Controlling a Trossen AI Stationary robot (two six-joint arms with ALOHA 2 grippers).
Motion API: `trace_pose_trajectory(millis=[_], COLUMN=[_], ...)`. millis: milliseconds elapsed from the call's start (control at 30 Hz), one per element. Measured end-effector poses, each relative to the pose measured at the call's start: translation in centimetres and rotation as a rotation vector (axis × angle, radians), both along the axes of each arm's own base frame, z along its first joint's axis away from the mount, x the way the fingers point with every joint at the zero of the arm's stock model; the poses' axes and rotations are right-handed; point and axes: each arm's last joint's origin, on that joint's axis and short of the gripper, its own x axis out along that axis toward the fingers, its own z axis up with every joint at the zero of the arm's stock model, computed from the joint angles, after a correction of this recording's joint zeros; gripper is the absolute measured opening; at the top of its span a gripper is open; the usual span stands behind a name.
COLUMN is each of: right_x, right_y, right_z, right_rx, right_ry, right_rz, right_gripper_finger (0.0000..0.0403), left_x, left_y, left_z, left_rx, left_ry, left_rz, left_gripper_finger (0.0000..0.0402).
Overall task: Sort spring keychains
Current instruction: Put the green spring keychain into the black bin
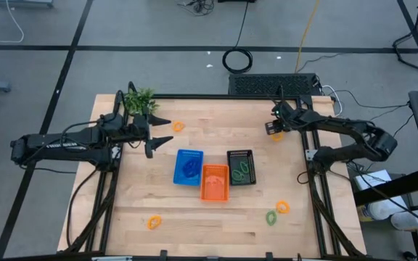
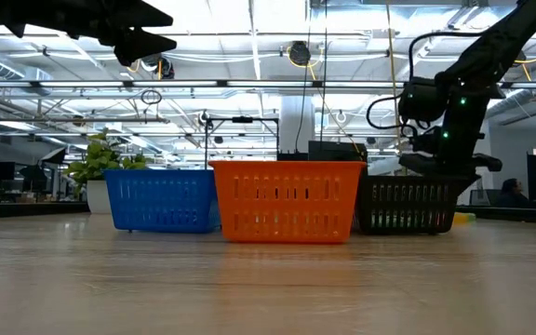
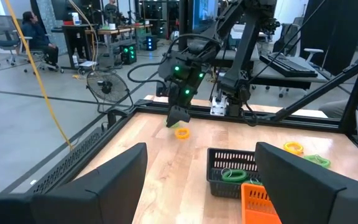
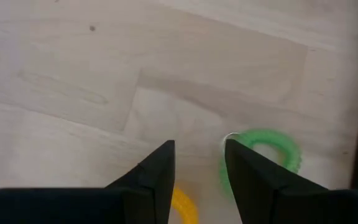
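Front edge of the table (image 1: pixel 122 239): loose spring keychains, one orange (image 1: pixel 154 222) on the left, a green (image 1: pixel 271 217) and an orange (image 1: pixel 282 207) on the right. Mid-table: orange basket (image 1: pixel 215 190), blue basket (image 1: pixel 188 155) with blue coils in it, black basket (image 1: pixel 239 154) with green ones. Left gripper (image 1: pixel 164 133) hangs in the air left of the blue basket, jaws wide, empty. Far right: right gripper (image 4: pixel 199 146) low over a green coil (image 4: pixel 263 149) and an orange one (image 4: pixel 182 205), jaws part open, gripping nothing. Another orange (image 1: pixel 178 125) lies near the plant (image 1: pixel 141 101).

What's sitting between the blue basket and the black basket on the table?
The orange plastic basket sits between the blue plastic basket and the black plastic basket, slightly nearer the table's front edge. Both the high and low views show this.
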Motion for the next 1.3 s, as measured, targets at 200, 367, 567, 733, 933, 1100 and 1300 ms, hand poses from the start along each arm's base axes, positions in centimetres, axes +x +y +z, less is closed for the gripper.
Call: trace_pose_trajectory(millis=[200,367,567,733,933,1100,1300], right_x=[-0.9,-0.9,-0.7,-0.6,-0.5,-0.5,-0.5], right_y=[0.2,0.2,0.0,-0.3,-0.3,-0.3,-0.3], right_z=[-0.5,-0.9,-1.4,-1.9,-2.3,-2.3,-2.4], right_rx=[0.025,0.078,0.092,0.106,0.120,0.131,0.138], right_ry=[0.118,0.111,0.119,0.140,0.151,0.137,0.140], right_rz=[-0.037,-0.035,-0.024,-0.026,-0.024,-0.018,0.004], right_gripper_finger=[0.0129,0.0129,0.0129,0.0129,0.0124,0.0083,0.0023], left_x=[0.0,0.0,0.0,0.0,0.0,0.0,0.0], left_y=[0.0,0.0,0.0,0.0,0.0,0.0,0.0], left_z=[0.0,0.0,0.0,0.0,0.0,0.0,0.0], left_rx=[0.000,0.000,0.000,0.000,0.000,0.000,0.000], left_ry=[0.000,0.000,0.000,0.000,0.000,0.000,0.000], left_rz=[0.000,0.000,0.000,0.000,0.000,0.000,0.000], left_gripper_finger=[0.0308,0.0308,0.0308,0.0308,0.0308,0.0308,0.0308])
